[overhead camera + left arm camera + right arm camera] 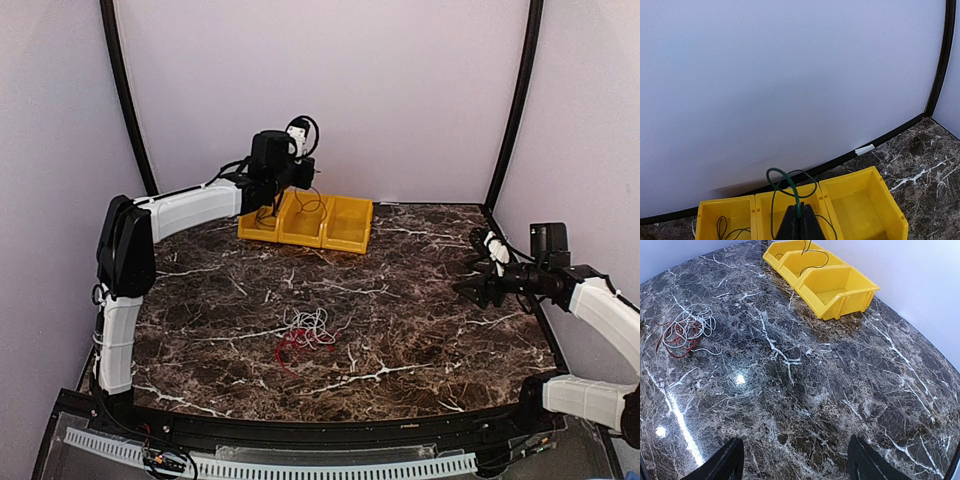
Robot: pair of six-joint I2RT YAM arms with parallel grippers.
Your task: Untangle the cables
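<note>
A loose bundle of red and white cables [308,330] lies on the marble table [420,330], near its front middle; the right wrist view shows this bundle [685,330] at far left. My left gripper [800,210] is shut on a dark green cable [794,192], whose loop stands above the middle yellow bin [765,210]. From above, that gripper [306,180] hovers over the bins at the back. A thin black cable [722,227] lies in the left bin. My right gripper [796,460] is open and holds nothing, hanging over bare marble at the right side [472,288].
Three joined yellow bins [345,225] stand at the back of the table against the white wall; the right one [860,205] has nothing in it. A black frame strip [890,135] runs along the table's far edge. Curved black posts rise at both back corners.
</note>
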